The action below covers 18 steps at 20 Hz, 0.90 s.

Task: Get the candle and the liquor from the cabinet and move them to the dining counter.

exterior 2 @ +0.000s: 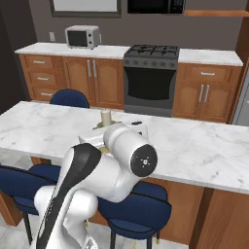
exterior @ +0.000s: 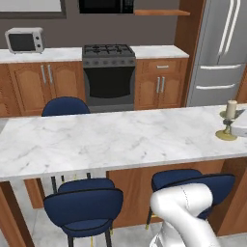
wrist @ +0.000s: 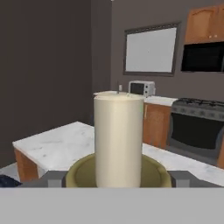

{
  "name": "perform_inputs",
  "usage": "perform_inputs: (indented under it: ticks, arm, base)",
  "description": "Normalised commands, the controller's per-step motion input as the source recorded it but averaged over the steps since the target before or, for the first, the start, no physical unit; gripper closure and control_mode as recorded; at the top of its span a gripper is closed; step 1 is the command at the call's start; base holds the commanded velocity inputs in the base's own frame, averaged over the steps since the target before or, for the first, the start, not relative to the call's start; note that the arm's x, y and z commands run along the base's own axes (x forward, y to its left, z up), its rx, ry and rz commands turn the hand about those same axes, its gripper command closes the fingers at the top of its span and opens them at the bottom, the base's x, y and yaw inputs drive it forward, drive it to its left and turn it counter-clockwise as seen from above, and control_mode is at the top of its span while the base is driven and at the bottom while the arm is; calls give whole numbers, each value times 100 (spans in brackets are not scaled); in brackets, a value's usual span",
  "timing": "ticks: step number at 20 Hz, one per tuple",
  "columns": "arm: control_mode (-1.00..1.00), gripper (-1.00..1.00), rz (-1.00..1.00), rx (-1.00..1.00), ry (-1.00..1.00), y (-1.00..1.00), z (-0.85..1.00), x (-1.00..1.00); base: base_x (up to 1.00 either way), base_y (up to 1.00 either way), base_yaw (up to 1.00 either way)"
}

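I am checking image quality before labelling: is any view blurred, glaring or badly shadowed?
Left base view: even light, sharp, no glare on the white veined marble dining counter. Right base view: equally sharp, soft shading on the arm. Hand view: the pale cream pillar candle looms close with soft edges; the left wall is dark.

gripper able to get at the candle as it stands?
Yes, it already has: the candle is held by its holder over the dining counter, and in the hand view it sits right between the gripper fingers, nothing between.
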Motion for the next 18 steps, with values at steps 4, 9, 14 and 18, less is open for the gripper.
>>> perform_inputs:
  ticks: [4,9,14,18]
  arm:
    - [-100,100,55,6,0,-77,-60,66]
    - [-100,100,45,3,0,-41,-61,89]
    - [-100,100,30,5,8,-3,-41,100]
    - [-100,100,17,5,16,0,-20,82]
  base:
    - [0,0,0]
    - [0,0,0]
    - [0,0,0]
    - [0,0,0]
